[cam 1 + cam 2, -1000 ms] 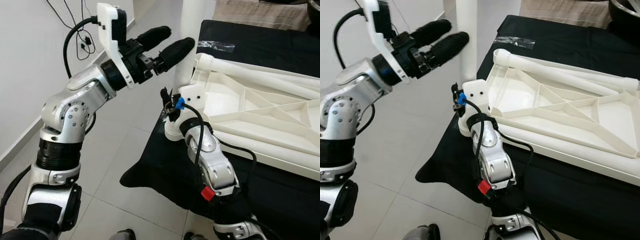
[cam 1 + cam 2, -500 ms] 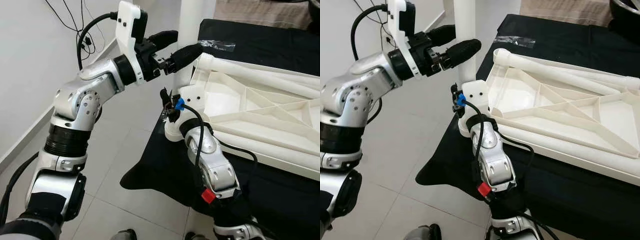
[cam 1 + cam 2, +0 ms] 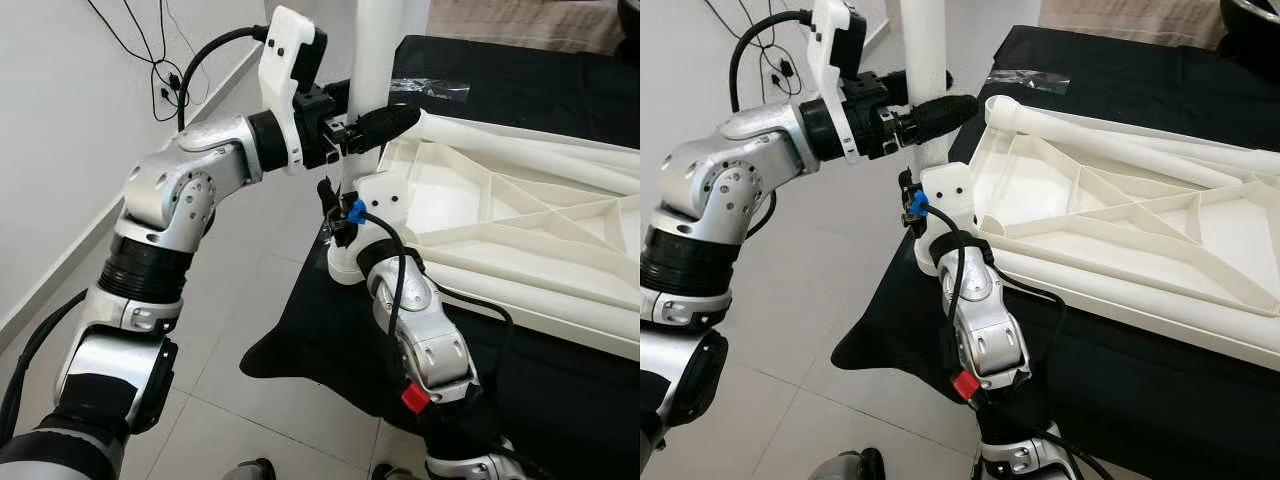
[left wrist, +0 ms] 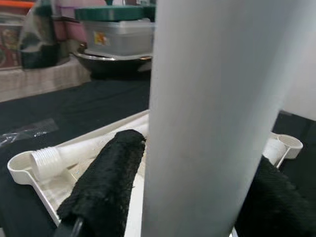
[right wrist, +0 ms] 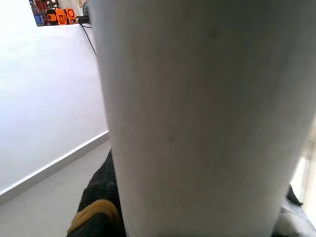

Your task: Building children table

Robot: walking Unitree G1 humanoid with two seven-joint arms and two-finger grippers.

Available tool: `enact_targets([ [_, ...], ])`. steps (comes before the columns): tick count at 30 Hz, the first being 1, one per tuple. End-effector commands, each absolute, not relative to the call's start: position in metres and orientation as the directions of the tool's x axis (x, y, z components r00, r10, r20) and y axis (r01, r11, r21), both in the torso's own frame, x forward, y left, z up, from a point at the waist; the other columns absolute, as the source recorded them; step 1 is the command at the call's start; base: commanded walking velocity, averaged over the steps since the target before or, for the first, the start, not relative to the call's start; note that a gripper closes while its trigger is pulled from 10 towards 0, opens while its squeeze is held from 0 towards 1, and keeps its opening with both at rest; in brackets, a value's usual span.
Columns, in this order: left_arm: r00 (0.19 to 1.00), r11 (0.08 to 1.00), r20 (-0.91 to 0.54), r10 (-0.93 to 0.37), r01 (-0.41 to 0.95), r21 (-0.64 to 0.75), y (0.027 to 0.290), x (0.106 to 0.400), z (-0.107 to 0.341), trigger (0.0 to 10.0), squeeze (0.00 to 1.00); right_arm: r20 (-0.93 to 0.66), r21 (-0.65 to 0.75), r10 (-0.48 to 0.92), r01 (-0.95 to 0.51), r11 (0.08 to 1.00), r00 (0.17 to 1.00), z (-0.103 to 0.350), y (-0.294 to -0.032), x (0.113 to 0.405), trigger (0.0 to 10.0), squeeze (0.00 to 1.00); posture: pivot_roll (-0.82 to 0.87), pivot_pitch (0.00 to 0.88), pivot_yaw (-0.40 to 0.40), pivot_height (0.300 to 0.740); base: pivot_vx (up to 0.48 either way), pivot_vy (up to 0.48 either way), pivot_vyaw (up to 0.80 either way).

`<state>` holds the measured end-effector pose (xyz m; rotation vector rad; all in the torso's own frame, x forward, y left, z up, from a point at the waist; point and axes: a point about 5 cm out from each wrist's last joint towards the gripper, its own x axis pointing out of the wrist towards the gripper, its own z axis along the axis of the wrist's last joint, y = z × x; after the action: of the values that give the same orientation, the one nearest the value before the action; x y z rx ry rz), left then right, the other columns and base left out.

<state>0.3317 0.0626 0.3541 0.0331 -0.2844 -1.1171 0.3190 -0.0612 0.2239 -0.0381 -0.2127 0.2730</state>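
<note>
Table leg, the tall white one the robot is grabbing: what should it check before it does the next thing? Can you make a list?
1. Left gripper around the upright table leg: ok, one black finger on each side in the left wrist view.
2. Right gripper on the leg lower down: cannot tell, its fingers are hidden behind the leg near the corner.
3. Leg standing straight: ok, it looks upright at the corner socket.
4. Leg fully seated in the socket: cannot tell, the joint is hidden.
5. Upside-down tabletop lying flat on the black cloth: ok.
6. Spare leg resting in the tabletop, out of the way: ok.
</note>
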Motion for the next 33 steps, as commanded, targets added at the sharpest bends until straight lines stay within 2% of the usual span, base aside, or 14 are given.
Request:
enact_targets([
  [1,0.406,0.438,0.182,-0.895,0.878,0.194,0.062,0.332,0.356,0.0,0.0,0.11,-0.029,0.266,-0.264,0.964,0.958,0.204,-0.061,0.318,10.0,0.0,0.01,0.213,0.068,0.74,0.0,0.0,0.0],
  [15,0.404,0.433,0.16,-0.901,0.866,0.251,0.059,0.328,0.362,0.0,0.0,0.115,-0.032,0.293,-0.291,0.956,0.949,0.203,-0.057,0.316,10.0,0.0,0.02,0.214,0.064,0.74,0.0,0.0,0.0],
  [16,0.403,0.432,0.16,-0.901,0.866,0.252,0.059,0.328,0.362,0.0,0.0,0.122,-0.028,0.308,-0.307,0.951,0.944,0.204,-0.057,0.316,10.0,1.0,0.02,0.217,0.066,0.74,0.0,0.0,0.0],
  [21,0.4,0.43,0.163,-0.902,0.867,0.251,0.058,0.327,0.362,0.0,0.0,0.155,-0.018,0.352,-0.354,0.935,0.923,0.211,-0.06,0.317,10.0,1.0,0.01,0.217,0.066,0.74,0.0,0.0,0.0],
  [23,0.395,0.426,0.166,-0.904,0.869,0.253,0.057,0.327,0.362,0.0,0.0,0.197,-0.027,0.415,-0.418,0.908,0.888,0.223,-0.068,0.322,10.0,1.0,0.01,0.218,0.067,0.74,0.0,0.0,0.0],
  [25,0.393,0.425,0.166,-0.904,0.869,0.253,0.057,0.327,0.362,0.0,0.0,0.201,-0.027,0.431,-0.435,0.9,0.88,0.226,-0.07,0.323,10.0,1.0,0.01,0.218,0.067,0.74,0.0,0.0,0.0],
  [29,0.386,0.42,0.174,-0.906,0.871,0.256,0.056,0.325,0.363,0.0,0.0,0.185,-0.033,0.56,-0.565,0.825,0.807,0.233,-0.07,0.327,10.0,1.0,0.01,0.22,0.067,0.74,0.0,0.0,0.0],
  [31,0.386,0.42,0.174,-0.906,0.871,0.256,0.056,0.325,0.363,0.0,0.0,0.185,-0.033,0.56,-0.565,0.825,0.807,0.233,-0.07,0.327,10.0,1.0,0.01,0.22,0.067,0.74,0.0,0.0,0.0],
  [32,0.383,0.417,0.175,-0.907,0.872,0.256,0.056,0.324,0.363,0.0,0.0,0.173,-0.048,0.616,-0.618,0.785,0.769,0.236,-0.07,0.328,10.0,0.91,0.01,0.22,0.068,0.74,0.0,0.0,0.0],
  [33,0.374,0.409,0.177,-0.911,0.875,0.258,0.054,0.323,0.363,0.0,0.0,0.136,-0.061,0.748,-0.748,0.661,0.65,0.243,-0.067,0.331,10.0,0.0,0.01,0.217,0.067,0.74,0.0,0.0,0.0],
])
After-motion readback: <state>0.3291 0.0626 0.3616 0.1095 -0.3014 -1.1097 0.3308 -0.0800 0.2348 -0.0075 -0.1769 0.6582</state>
